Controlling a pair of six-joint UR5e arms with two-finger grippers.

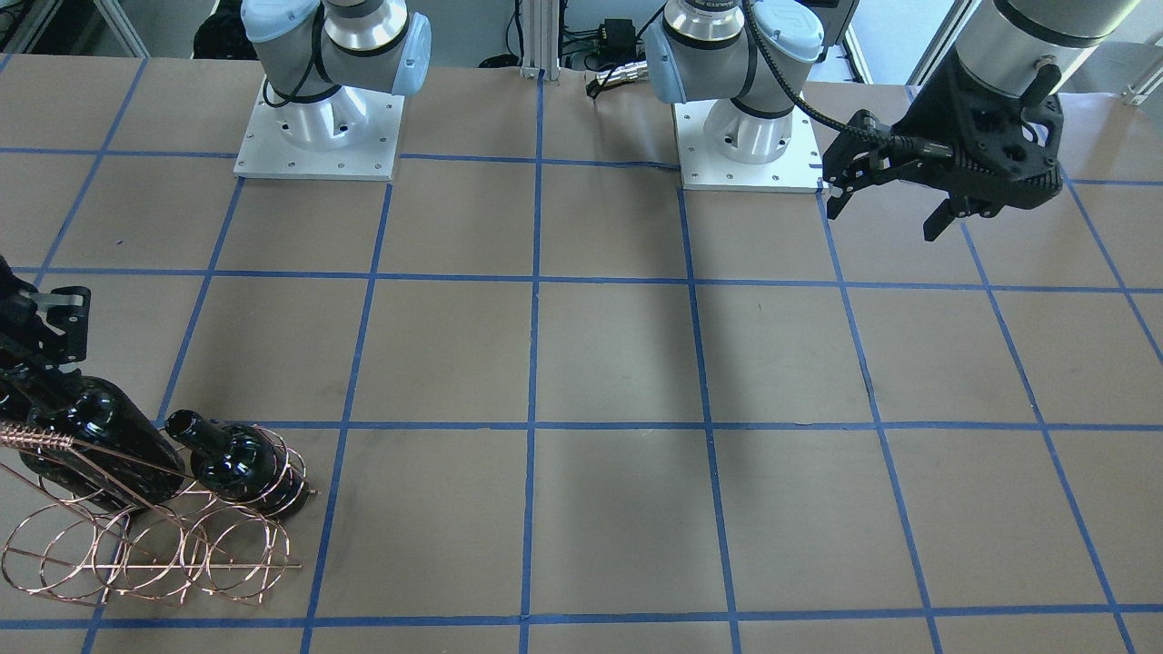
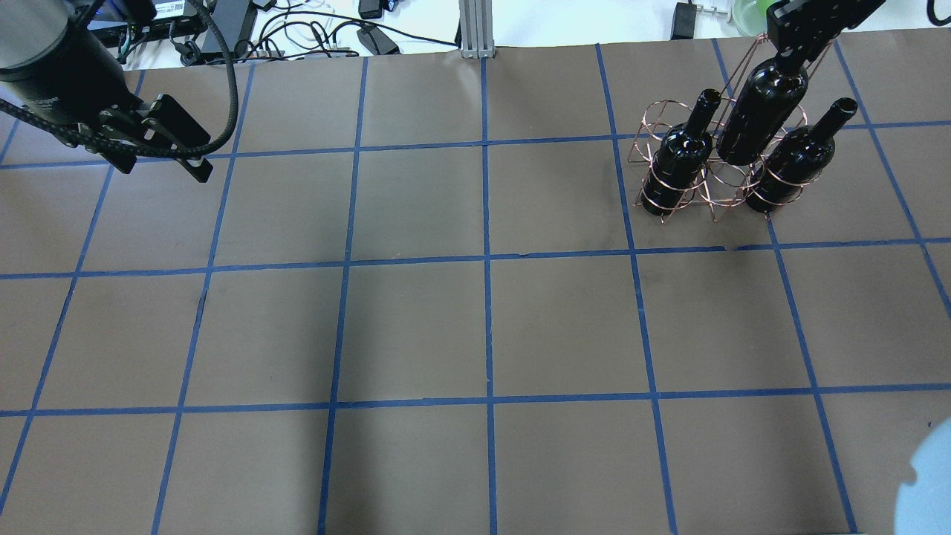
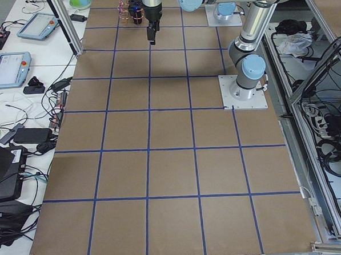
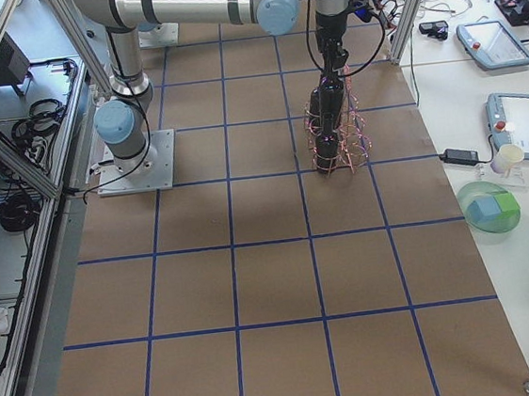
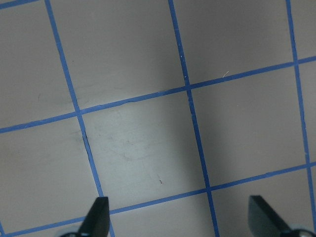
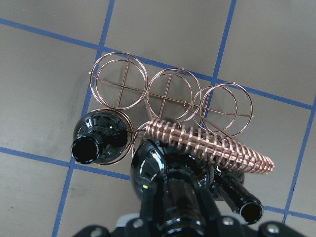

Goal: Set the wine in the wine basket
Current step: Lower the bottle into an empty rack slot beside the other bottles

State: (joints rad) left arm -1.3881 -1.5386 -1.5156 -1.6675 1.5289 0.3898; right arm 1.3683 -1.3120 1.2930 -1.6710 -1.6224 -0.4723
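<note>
While my right gripper (image 2: 793, 52) pinches a wine bottle (image 2: 761, 111) by the neck, wine basket (image 6: 212, 145) below the fingers, a straight descent between two seated bottles (image 2: 676, 163) looks next; left gripper (image 1: 886, 218) hangs with fingers spread.

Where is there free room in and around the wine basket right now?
Free: the three empty loops of the wine basket in the row farther from the robot, and the bare table stretching from it to the left tool. Crowded: the nearer row, where one seated bottle and a second bottle flank the held wine.
</note>
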